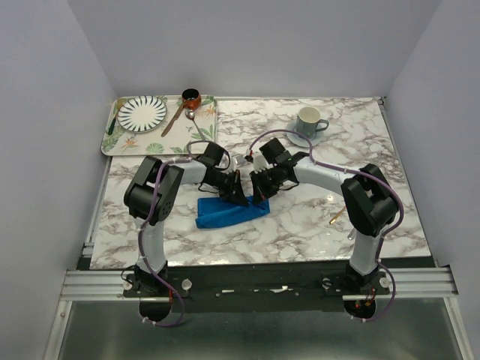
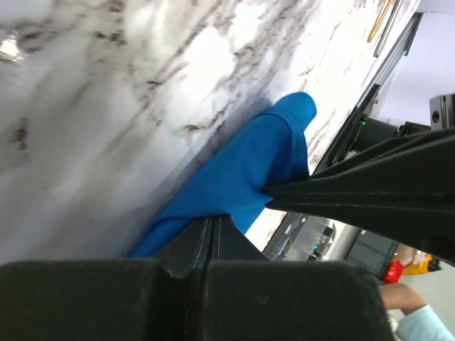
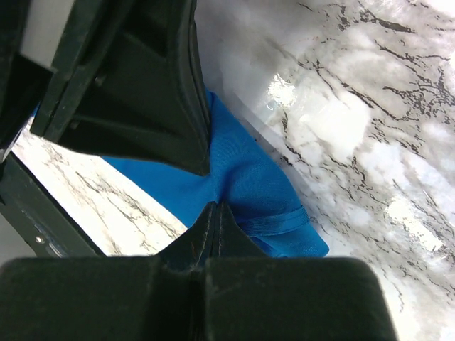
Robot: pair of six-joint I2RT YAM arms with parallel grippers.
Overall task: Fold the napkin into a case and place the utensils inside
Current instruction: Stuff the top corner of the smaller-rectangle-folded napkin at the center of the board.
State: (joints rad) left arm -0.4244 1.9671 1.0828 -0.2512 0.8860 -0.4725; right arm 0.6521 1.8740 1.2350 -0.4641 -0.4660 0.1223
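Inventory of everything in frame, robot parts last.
napkin: 1, royal blue, bunched at table centre
gold utensil: 1, gold, table right
tray: 1, green leaf print, far left
plate: 1, white, dark stripes, on tray
small pot: 1, brown, on tray
spoon: 1, brown handle, on tray
mug: 1, grey-green, on saucer, far right
saucer: 1, pale, under mug
table: 1, white marble, underneath
left hand: 1, black, shut on napkin
right hand: 1, black, shut on napkin

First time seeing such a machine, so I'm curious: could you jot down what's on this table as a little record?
cloth: bright blue soft napkin, bunched in the middle
left gripper: shut on the napkin
right gripper: shut on the napkin, beside the left
gold-coloured slim utensil: lying apart, untouched, right side
grey-green ceramic mug: on a saucer, far right
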